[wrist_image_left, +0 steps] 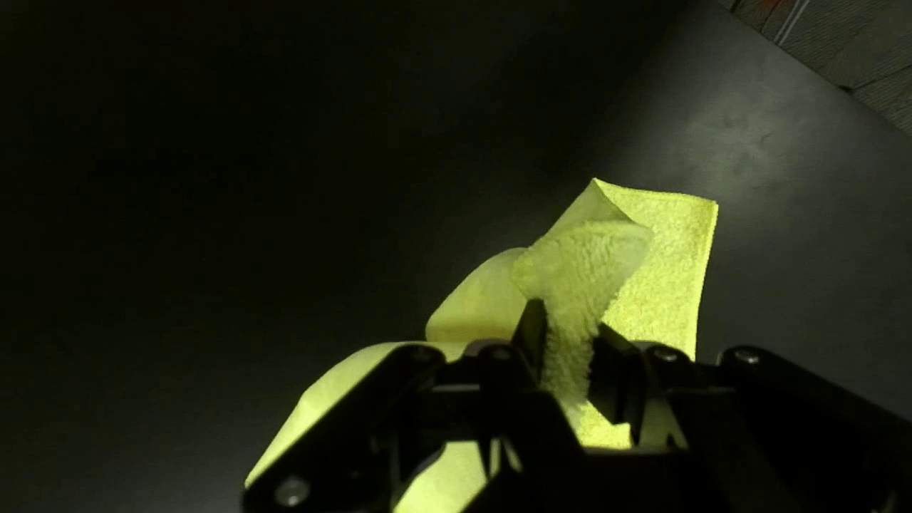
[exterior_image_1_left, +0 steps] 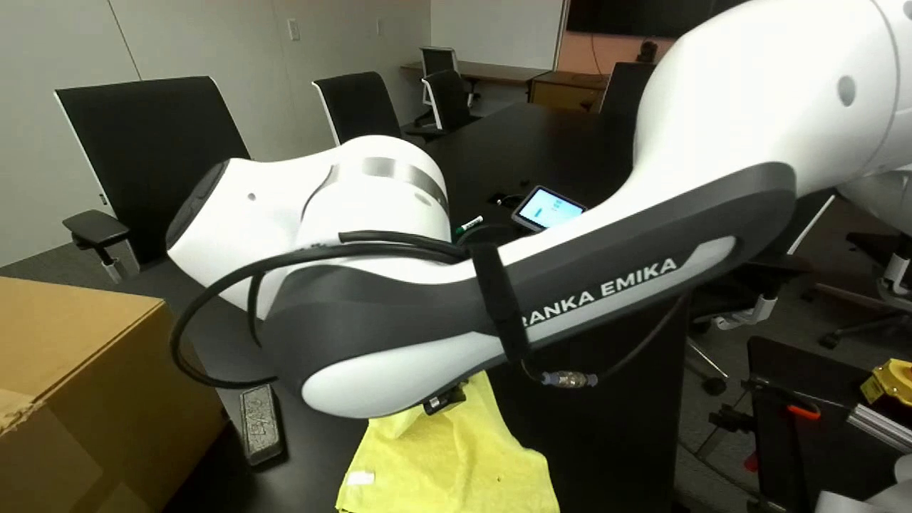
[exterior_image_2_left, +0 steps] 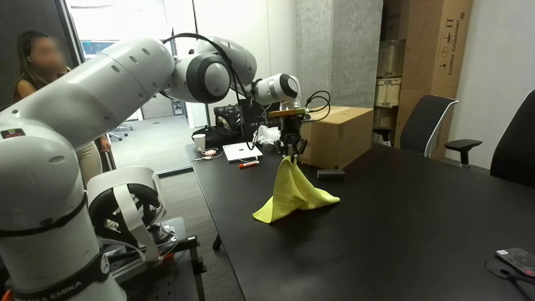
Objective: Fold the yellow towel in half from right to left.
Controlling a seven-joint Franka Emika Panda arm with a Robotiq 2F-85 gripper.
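Spread wide in both exterior views, a smooth dark tabletop (exterior_image_2_left: 397, 234). Over it, a white and dark-grey jointed robot arm (exterior_image_1_left: 591, 256), in an exterior view right across the line of sight to the grasp. Around the edge, black white-framed office chairs (exterior_image_1_left: 153, 142). On the tabletop, a big tan cardboard box (exterior_image_2_left: 322, 144). Close by, also on the tabletop, the soft, fuzzy yellow towel (exterior_image_2_left: 292, 191), raised into a tent: peak upward, lower corners splayed left and right in an exterior view. In the wrist view, a pinched fold pointing toward the top and slightly right, with a square corner flat on the tabletop farther right. Cannot tell the cloth's long axis from so bunched a shape. Near the tabletop's edge, apart from the towel, a flat white laptop (exterior_image_2_left: 241, 151). At the towel's peak, the black two-fingered hand (wrist_image_left: 570, 331), drawn in close on a fold of cloth, with fabric filling the gap between the fingertips (wrist_image_left: 532, 326). Past the arm in an exterior view, a small lit-screen tablet (exterior_image_1_left: 548, 209). Nearest in the way, a dark rectangular block (exterior_image_1_left: 261, 425), lying between towel and box. Smallest: a white-and-green marker (exterior_image_1_left: 469, 226) near the tablet and a red-orange marker (exterior_image_2_left: 249, 164) by the laptop.
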